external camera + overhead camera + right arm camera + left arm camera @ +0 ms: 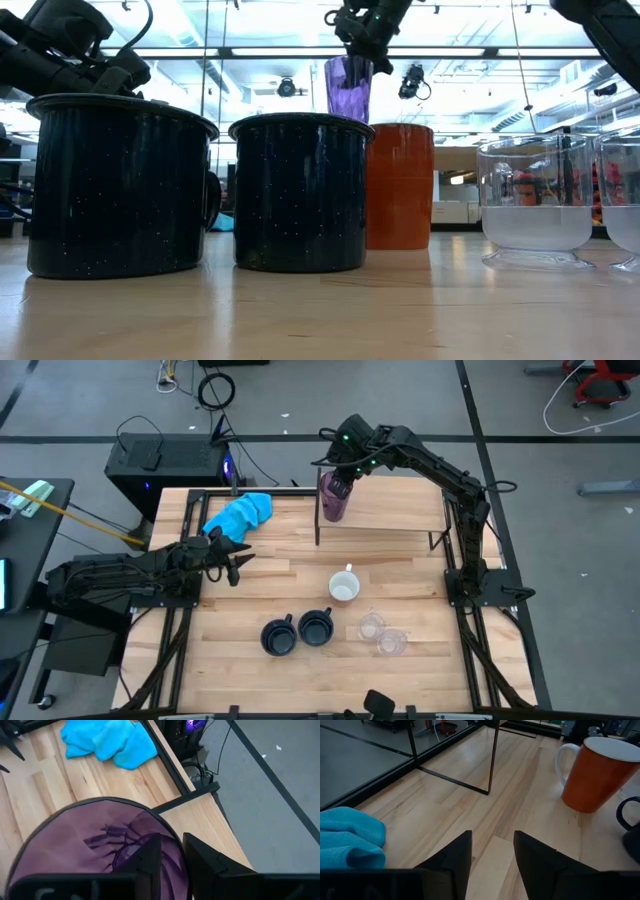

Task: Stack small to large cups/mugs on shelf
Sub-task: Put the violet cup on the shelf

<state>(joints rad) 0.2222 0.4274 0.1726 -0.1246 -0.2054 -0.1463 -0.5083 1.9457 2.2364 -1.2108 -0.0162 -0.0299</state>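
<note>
Clear cups (382,634) and two navy mugs (296,631) stood nearest on the table (280,575), the orange mug (344,587) just behind them. Farther back, the right pincer (338,477) stood part open astride the purple tumbler's (332,498) rim at the shelf's (395,505) left end. The left pincer (236,560) rested open near the blue cloth (240,513).

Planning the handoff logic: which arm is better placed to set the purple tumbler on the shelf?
Right. The right gripper already stands part open astride the purple tumbler's rim at the shelf's left end, while the left gripper waits open and empty near the blue cloth.
</note>
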